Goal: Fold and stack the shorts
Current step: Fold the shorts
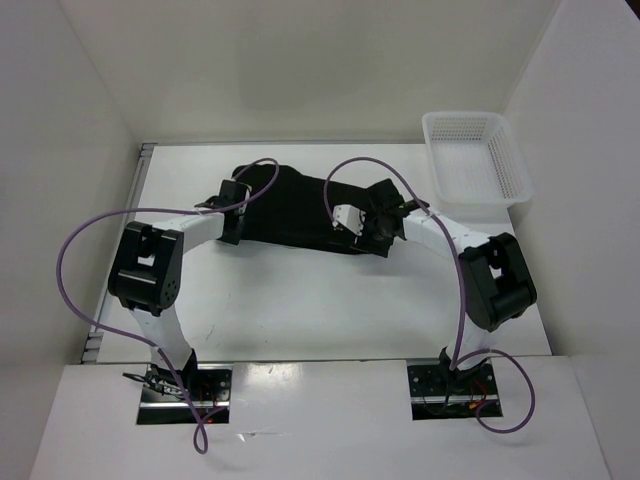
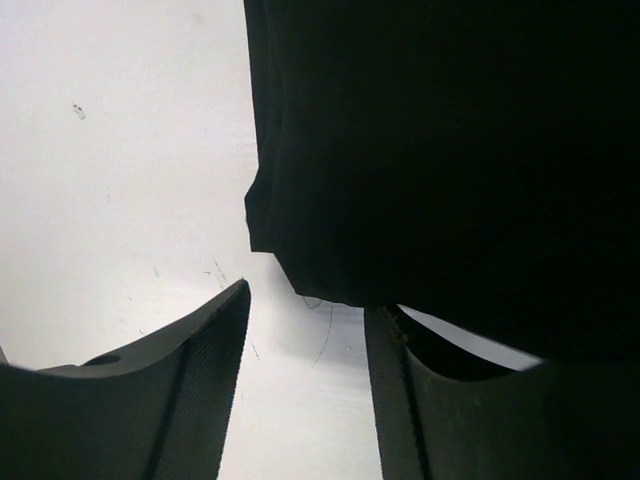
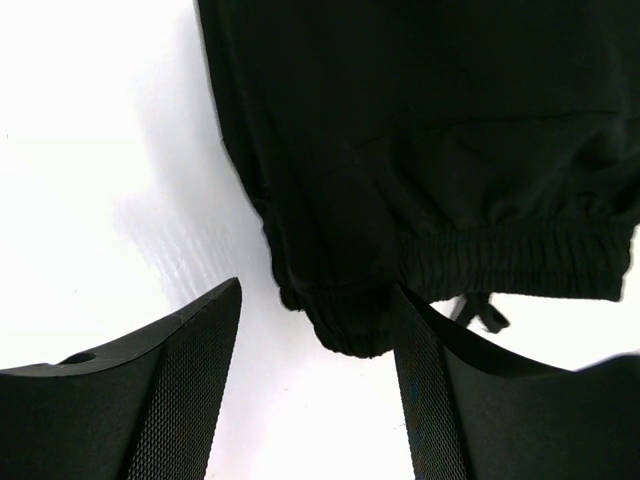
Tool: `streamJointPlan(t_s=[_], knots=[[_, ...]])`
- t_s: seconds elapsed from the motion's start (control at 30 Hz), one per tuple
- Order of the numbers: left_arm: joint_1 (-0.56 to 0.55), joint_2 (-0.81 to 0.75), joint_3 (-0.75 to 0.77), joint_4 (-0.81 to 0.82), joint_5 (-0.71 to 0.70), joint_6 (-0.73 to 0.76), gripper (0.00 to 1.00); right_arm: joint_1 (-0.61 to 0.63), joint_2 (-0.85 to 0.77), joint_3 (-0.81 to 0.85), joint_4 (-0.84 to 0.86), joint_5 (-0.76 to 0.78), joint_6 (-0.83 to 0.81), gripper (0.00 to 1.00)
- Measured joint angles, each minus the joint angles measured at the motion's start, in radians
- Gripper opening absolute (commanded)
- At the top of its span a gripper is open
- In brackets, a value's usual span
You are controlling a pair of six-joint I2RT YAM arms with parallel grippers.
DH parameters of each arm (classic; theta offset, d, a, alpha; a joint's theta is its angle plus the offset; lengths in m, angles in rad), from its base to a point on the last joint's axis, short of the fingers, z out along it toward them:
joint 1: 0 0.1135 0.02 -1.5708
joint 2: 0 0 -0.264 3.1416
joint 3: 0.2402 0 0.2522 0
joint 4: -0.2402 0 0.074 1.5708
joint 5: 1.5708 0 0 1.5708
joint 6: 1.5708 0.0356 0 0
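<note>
The black shorts lie spread on the white table, between both arms. My left gripper is at their left edge. In the left wrist view its jaws stand open, and a corner of the shorts reaches just to the fingertips, unclamped. My right gripper is over the shorts' right end. Its jaws are open too, with the bunched elastic waistband corner of the shorts lying between the fingers. A thin drawstring pokes out under the waistband.
A white mesh basket stands at the table's back right corner. White walls enclose the table on three sides. Purple cables loop over both arms.
</note>
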Motion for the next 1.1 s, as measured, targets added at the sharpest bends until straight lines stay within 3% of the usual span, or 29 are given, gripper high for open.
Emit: streamJointPlan(t_s=[0.03, 0.07, 0.2, 0.23, 0.27, 0.33, 0.5, 0.77, 1.0, 1.03, 1.1], knots=[[-0.003, 0.0, -0.002, 0.004, -0.002, 0.0, 0.54, 0.0, 0.0, -0.007, 0.0, 0.001, -0.009, 0.66], [-0.005, 0.0, -0.004, 0.008, -0.002, -0.001, 0.42, 0.0, 0.0, -0.015, 0.0, 0.003, -0.016, 0.65], [-0.018, 0.017, -0.003, 0.009, -0.007, -0.003, 0.12, 0.0, 0.0, -0.047, 0.009, 0.02, -0.039, 0.53], [-0.023, 0.018, -0.003, 0.006, -0.006, -0.002, 0.09, 0.0, 0.0, -0.056, 0.015, 0.027, -0.043, 0.48], [-0.026, 0.019, -0.003, 0.001, -0.007, 0.0, 0.06, 0.0, 0.0, -0.066, 0.024, 0.035, -0.047, 0.37], [-0.027, 0.019, -0.003, -0.011, -0.007, 0.0, 0.01, 0.0, 0.0, -0.087, 0.049, 0.053, -0.05, 0.26], [-0.027, 0.013, 0.003, -0.078, -0.011, 0.001, 0.0, 0.0, 0.0, -0.109, 0.085, 0.085, -0.045, 0.01], [-0.029, -0.024, 0.058, -0.206, -0.041, 0.001, 0.0, 0.001, -0.013, -0.109, 0.138, 0.127, -0.032, 0.0], [-0.029, -0.043, 0.194, -0.191, -0.083, 0.001, 0.0, 0.007, -0.046, -0.116, 0.178, 0.154, -0.012, 0.0], [-0.029, -0.043, 0.203, -0.193, -0.077, 0.001, 0.01, 0.009, -0.049, -0.121, 0.183, 0.156, -0.011, 0.01], [-0.031, -0.043, 0.203, -0.196, -0.068, 0.001, 0.08, 0.012, -0.053, -0.131, 0.184, 0.154, -0.008, 0.25]])
